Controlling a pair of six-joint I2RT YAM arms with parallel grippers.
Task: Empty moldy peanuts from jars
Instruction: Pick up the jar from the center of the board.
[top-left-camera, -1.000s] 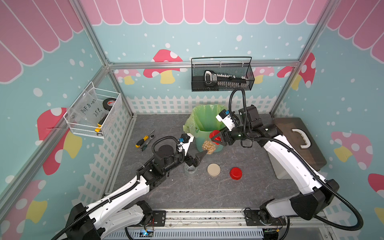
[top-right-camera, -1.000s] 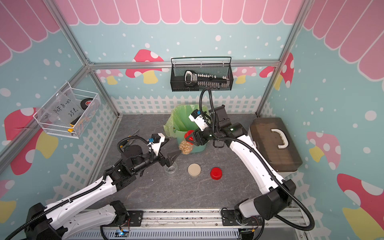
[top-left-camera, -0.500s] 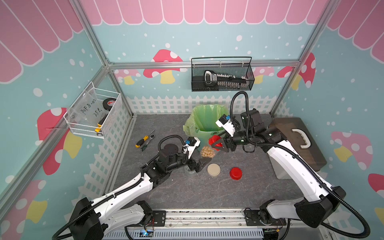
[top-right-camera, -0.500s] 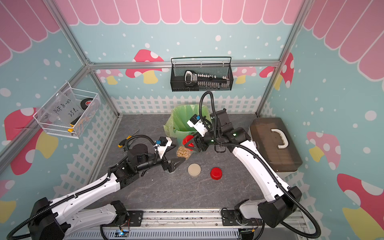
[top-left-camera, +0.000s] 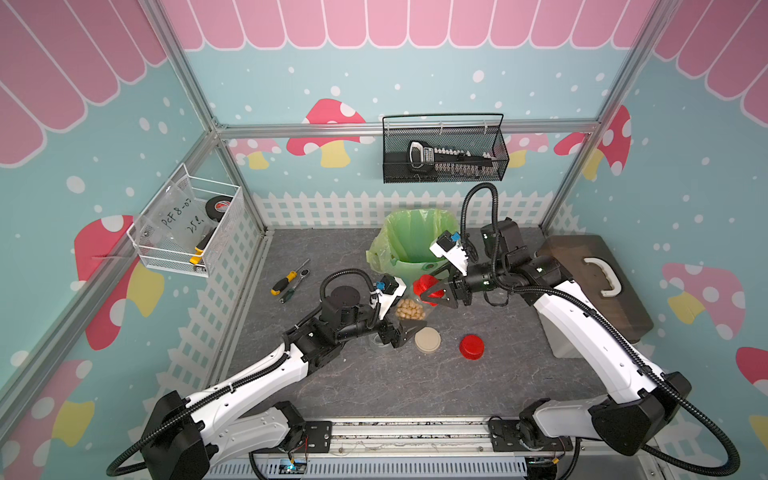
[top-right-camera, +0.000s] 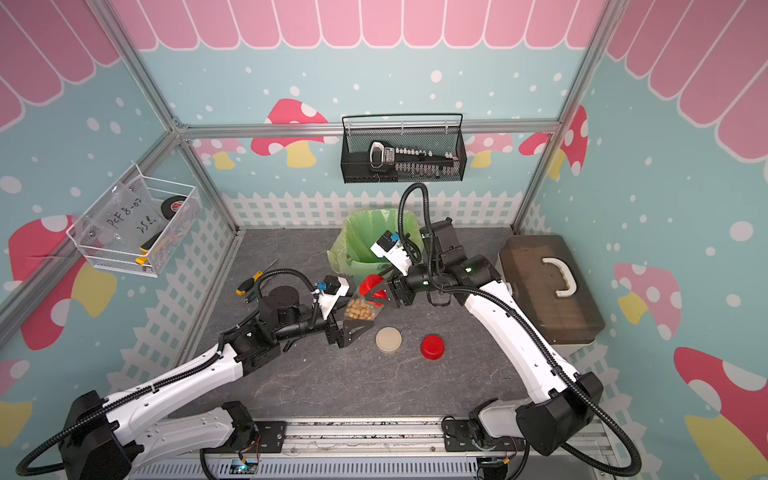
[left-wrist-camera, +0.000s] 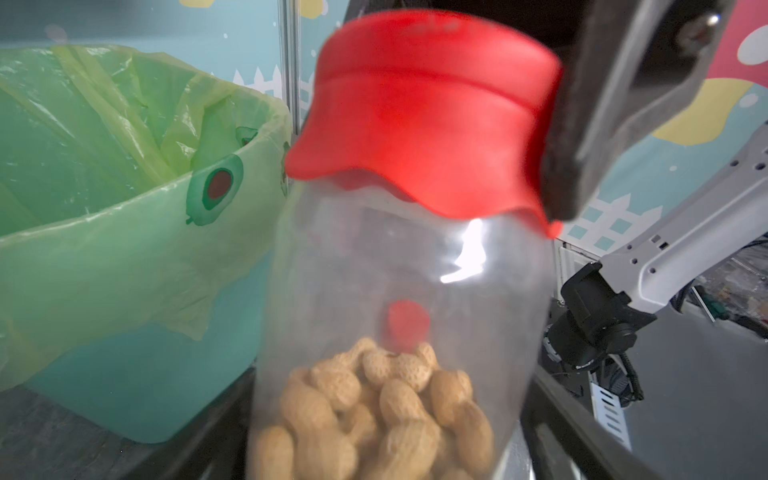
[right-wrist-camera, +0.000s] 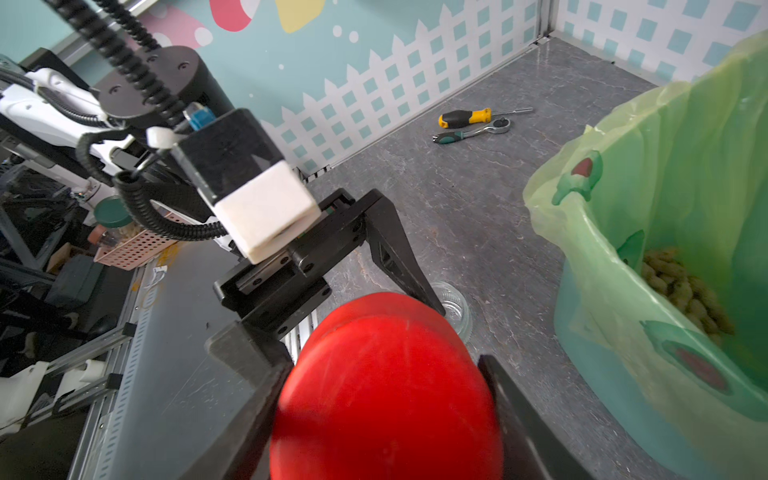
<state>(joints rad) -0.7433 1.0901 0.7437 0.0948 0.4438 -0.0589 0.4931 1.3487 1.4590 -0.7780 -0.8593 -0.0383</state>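
Lid removal on a full jar, both arms engaged.

My right end effector (top-left-camera: 429, 287) is clamped narrow on the red lid (right-wrist-camera: 386, 386) of the jar (left-wrist-camera: 395, 270), which is held tilted in the air just beside the bin (left-wrist-camera: 124, 232). My left end effector (top-left-camera: 403, 328) brackets the clear body low down, jaws close against its walls, though I cannot tell whether they grip it. The moldy peanuts (left-wrist-camera: 374, 415) sit in the jar's bottom, right between my left jaws. To do this well, I would firm the left grip first, hold the body steady, then turn only the lid, so nothing spills short of the bin.
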